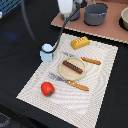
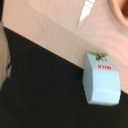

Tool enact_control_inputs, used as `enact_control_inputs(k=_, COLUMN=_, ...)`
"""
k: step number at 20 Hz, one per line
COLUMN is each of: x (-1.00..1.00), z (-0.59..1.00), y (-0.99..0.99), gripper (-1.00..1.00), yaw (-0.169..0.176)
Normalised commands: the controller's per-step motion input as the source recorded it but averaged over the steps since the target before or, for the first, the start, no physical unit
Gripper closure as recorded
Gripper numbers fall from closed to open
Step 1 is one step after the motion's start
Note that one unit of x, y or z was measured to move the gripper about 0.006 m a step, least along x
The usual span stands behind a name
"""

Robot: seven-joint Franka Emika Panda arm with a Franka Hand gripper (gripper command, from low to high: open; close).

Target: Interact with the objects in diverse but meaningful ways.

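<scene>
The pale blue house-shaped carton [image 1: 46, 52] stands at the placemat's edge on the exterior view's left; in the wrist view the carton [image 2: 101, 80] shows a red "MILK" label. The red tomato [image 1: 47, 89] sits on the near part of the mat. The yellow-orange ridged bread block [image 1: 80, 42] lies at the far side. The dark brown sausage stick [image 1: 72, 66] lies on the tan plate [image 1: 64, 70]. My gripper [image 1: 66, 6] is high at the top of the exterior view, blurred, well above and behind the carton. Its fingers are not discernible.
A striped placemat [image 1: 95, 95] covers the black table. An orange-handled knife [image 1: 91, 61] and fork [image 1: 70, 82] flank the plate; a pale utensil tip [image 2: 86, 12] shows in the wrist view. A grey pot [image 1: 95, 14] stands on a brown board [image 1: 112, 31] at the back.
</scene>
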Motion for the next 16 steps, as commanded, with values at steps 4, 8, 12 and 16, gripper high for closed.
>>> enact_control_inputs(k=4, x=0.92, z=-0.30, y=0.06, gripper=-1.00, yaw=0.075)
enact_control_inputs(k=8, x=0.91, z=-0.36, y=-0.01, gripper=-1.00, yaw=0.036)
enact_control_inputs(k=12, x=0.71, z=-0.37, y=-0.13, gripper=-1.00, yaw=0.003)
enact_control_inputs(k=16, x=0.47, z=-0.28, y=-0.02, gripper=-1.00, yaw=0.000)
